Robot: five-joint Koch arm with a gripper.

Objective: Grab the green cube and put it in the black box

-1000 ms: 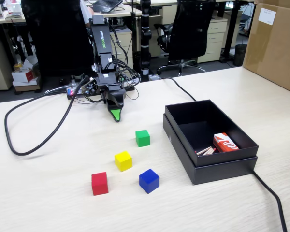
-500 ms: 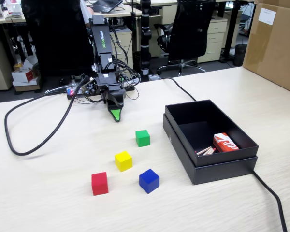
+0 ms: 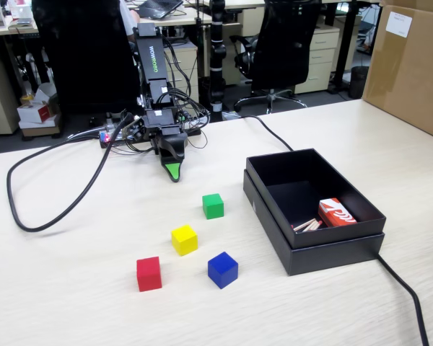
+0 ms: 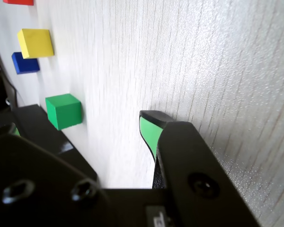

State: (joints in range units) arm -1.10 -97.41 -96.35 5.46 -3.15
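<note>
Fixed view: the arm is folded low at the far side of the table (image 3: pixel 72 303), with the tool (image 3: pixel 174 171) pointing down at the tabletop, its green tip just above or touching the surface. The tool holds nothing. The green cube (image 3: pixel 213 205) sits on the table, near the tool and apart from it, toward the camera and slightly right. The yellow cube (image 3: pixel 184 239), red cube (image 3: pixel 149 273) and blue cube (image 3: pixel 222 269) lie nearer the camera, all separate. The black box (image 3: pixel 274 216) stands to the right of the cubes, open, with a red-and-white carton (image 3: pixel 336 213) in its near right corner.

Wrist view: one green-faced finger (image 4: pixel 149 132) is visible against the table; the other jaw is mostly hidden, so whether the tool is apart or together cannot be told. The green cube (image 4: pixel 63 110) lies to the left of it, untouched
</note>
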